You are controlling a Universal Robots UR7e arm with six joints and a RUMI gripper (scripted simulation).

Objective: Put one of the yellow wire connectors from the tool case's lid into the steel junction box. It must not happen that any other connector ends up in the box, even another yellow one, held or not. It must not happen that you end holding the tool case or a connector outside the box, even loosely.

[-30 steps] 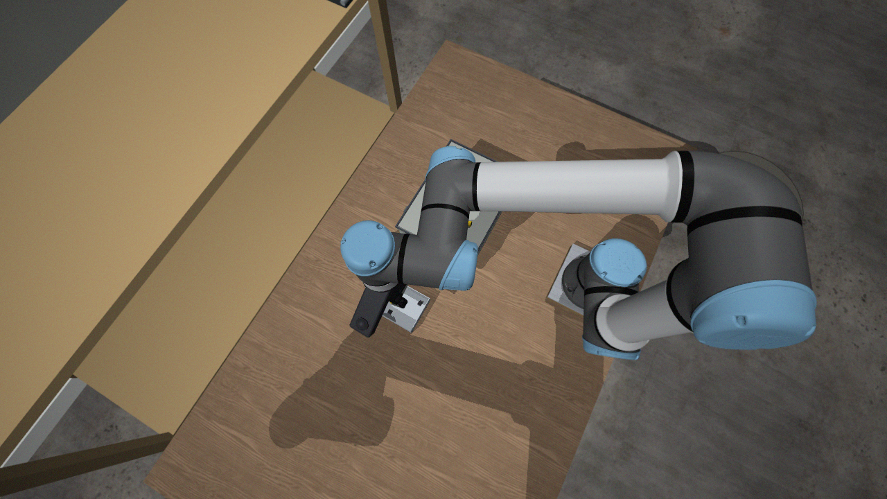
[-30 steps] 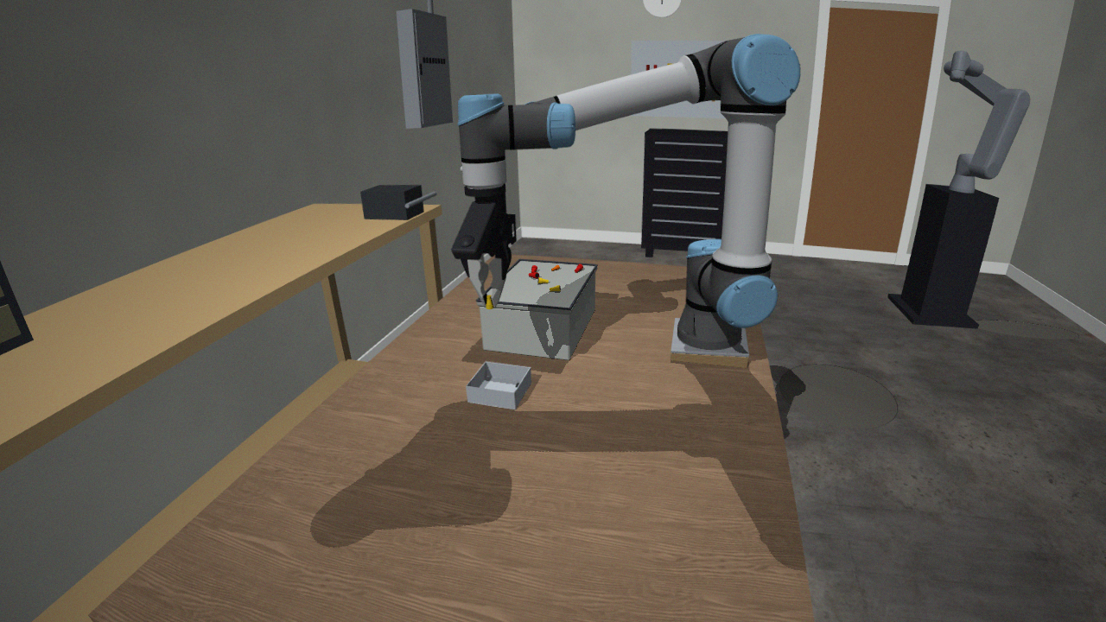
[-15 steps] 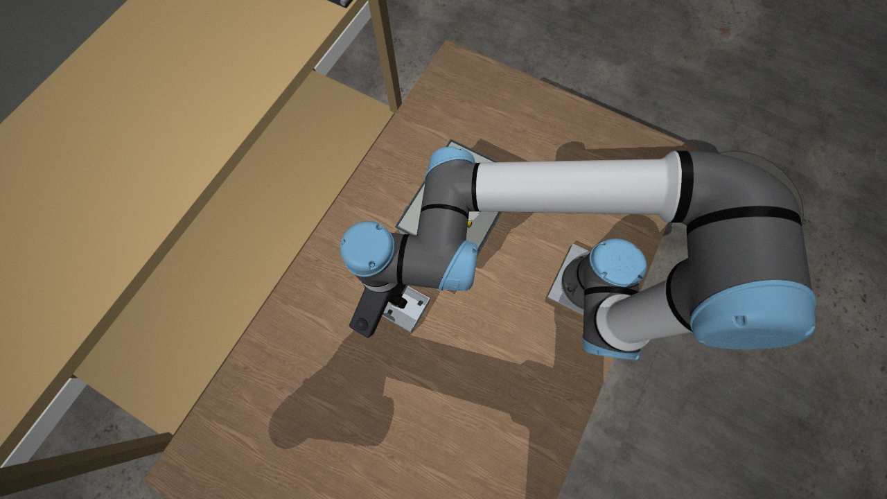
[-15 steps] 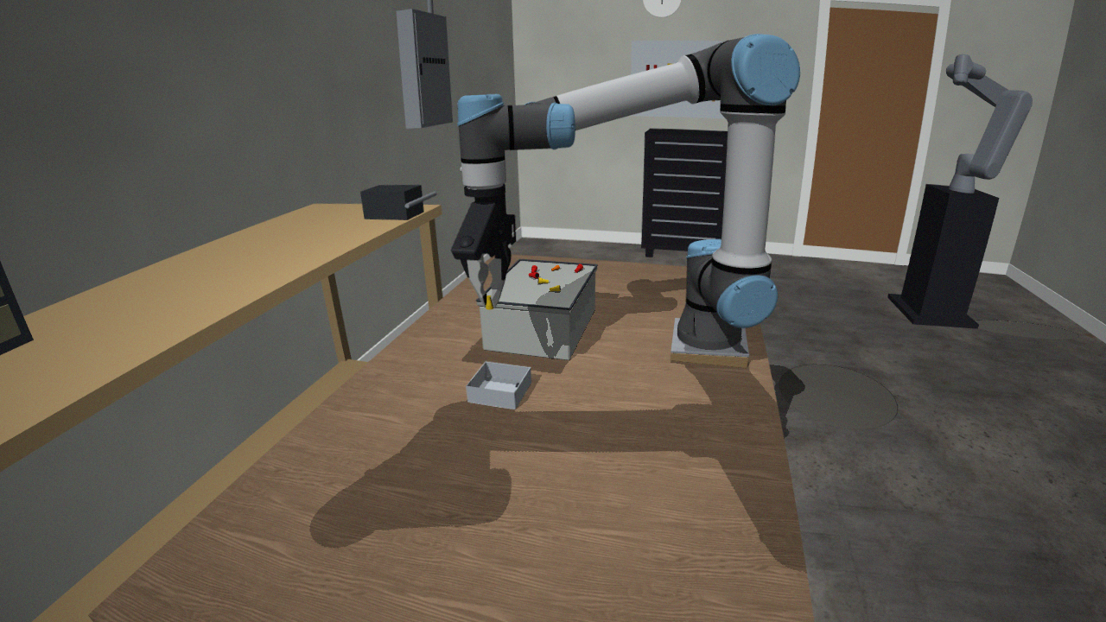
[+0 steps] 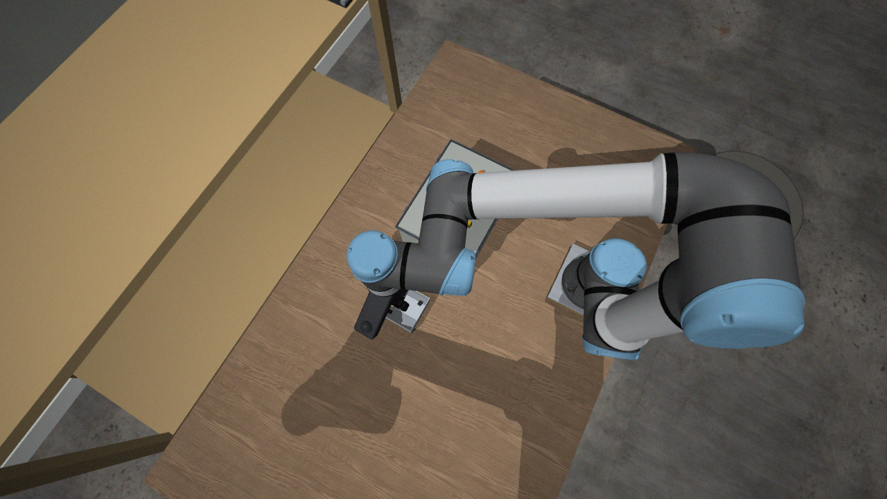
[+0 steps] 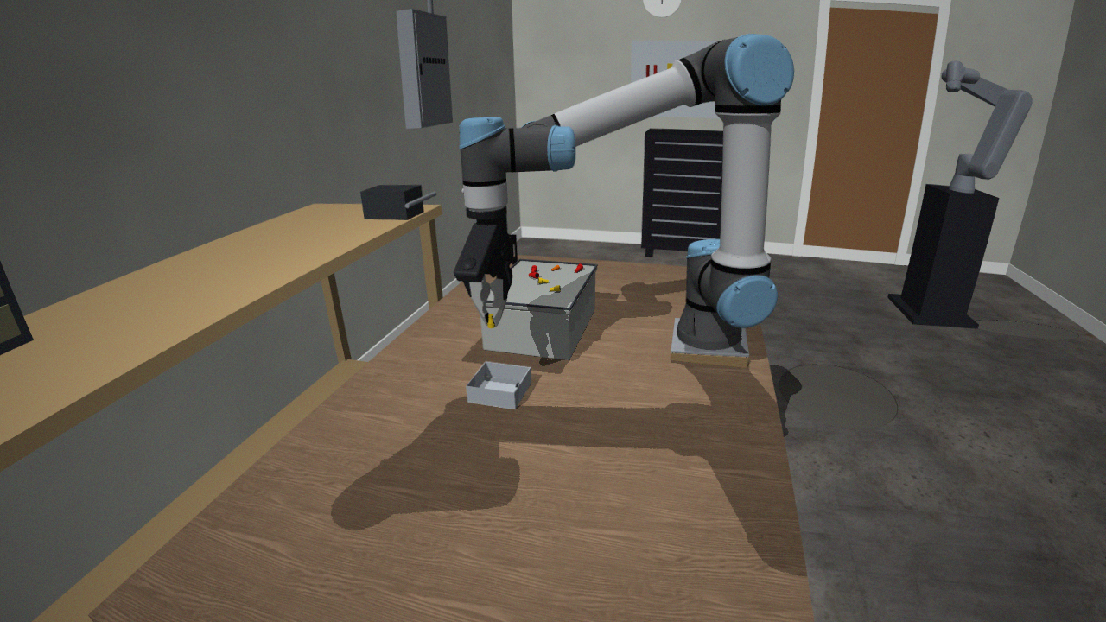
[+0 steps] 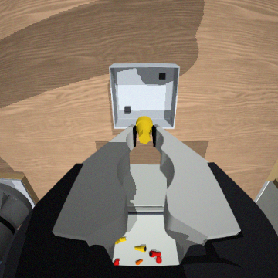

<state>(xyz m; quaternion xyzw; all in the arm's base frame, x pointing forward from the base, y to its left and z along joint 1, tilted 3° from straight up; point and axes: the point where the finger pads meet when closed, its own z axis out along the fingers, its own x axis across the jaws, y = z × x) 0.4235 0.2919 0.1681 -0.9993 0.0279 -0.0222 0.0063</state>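
My gripper (image 7: 144, 127) is shut on a yellow wire connector (image 7: 143, 129), held between the fingertips. It hangs in the air over the near edge of the open steel junction box (image 7: 144, 95), which stands empty on the wooden table. In the exterior view the gripper (image 6: 488, 313) with the connector (image 6: 490, 318) is well above the box (image 6: 499, 384), in front of the tool case (image 6: 541, 313). On the case's grey lid (image 6: 553, 280) lie more yellow connectors (image 6: 544, 281) and red and orange ones. In the overhead view the box (image 5: 407, 312) shows under the wrist.
A long wooden workbench (image 6: 169, 286) runs along the left of the table. The arm's base (image 6: 715, 325) stands at the table's right edge. The arm's forearm (image 5: 558, 186) spans above the tool case.
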